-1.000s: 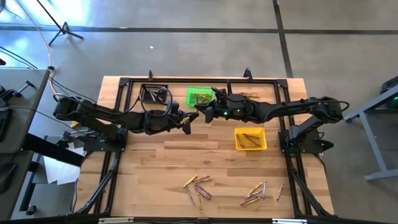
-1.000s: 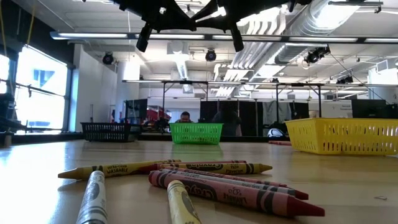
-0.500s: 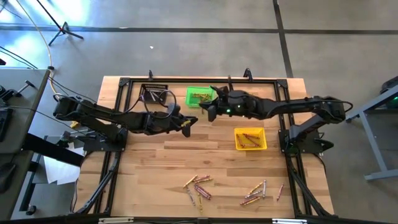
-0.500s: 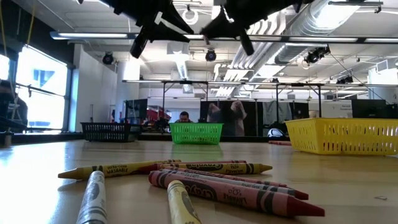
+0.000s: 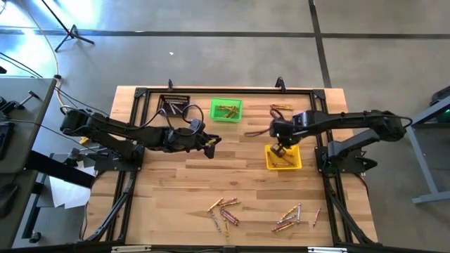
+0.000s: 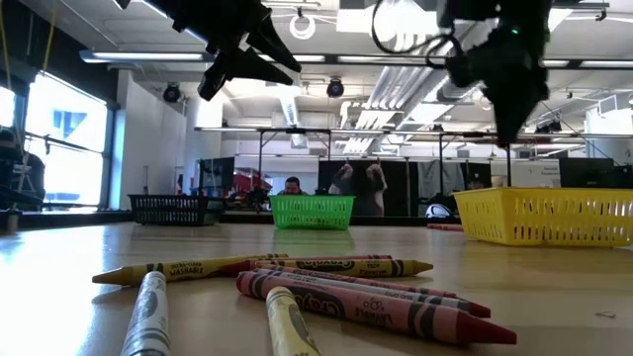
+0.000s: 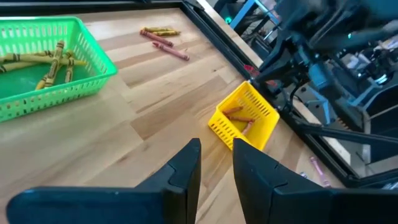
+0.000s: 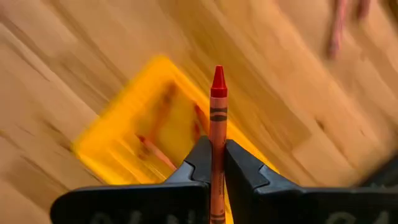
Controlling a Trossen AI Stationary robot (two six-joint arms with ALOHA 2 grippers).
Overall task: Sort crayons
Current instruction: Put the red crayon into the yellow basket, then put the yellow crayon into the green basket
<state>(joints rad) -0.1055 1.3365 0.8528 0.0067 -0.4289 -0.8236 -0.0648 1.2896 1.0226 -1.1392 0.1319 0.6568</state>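
My right gripper [image 5: 280, 147] hangs over the yellow bin [image 5: 283, 166], shut on a red crayon [image 8: 217, 106]. The bin holds a few reddish crayons [image 8: 155, 152]. My left gripper [image 5: 211, 144] waits above mid-table, slightly open and empty [image 7: 216, 168]. The green bin [image 5: 226, 109] holds yellow-gold crayons [image 7: 50, 59]. Several loose crayons lie flat near the table's near edge [image 5: 223, 209], [image 5: 290, 216], and show close up in the low view [image 6: 326, 282]. A few more lie at the far edge [image 5: 281, 107]. My right gripper pinches the red crayon's wrapped shaft [image 8: 217, 138] between its two fingers. The crayon lies along the fingers, its pointed tip [image 8: 218, 78] sticking out past them. The fingers point down from above the yellow bin. The crayon is lifted clear, tip down over the bin.
A black bin [image 5: 173, 105] stands at the far left beside the green one. A black frame [image 5: 211, 90] runs along the table's far and side edges. Bare wood lies between the bins and the near crayons.
My right gripper has swung from beside the green bin toward the table's right and near side. It now stands over the yellow bin and has tipped to point down, the red crayon still in its fingers.
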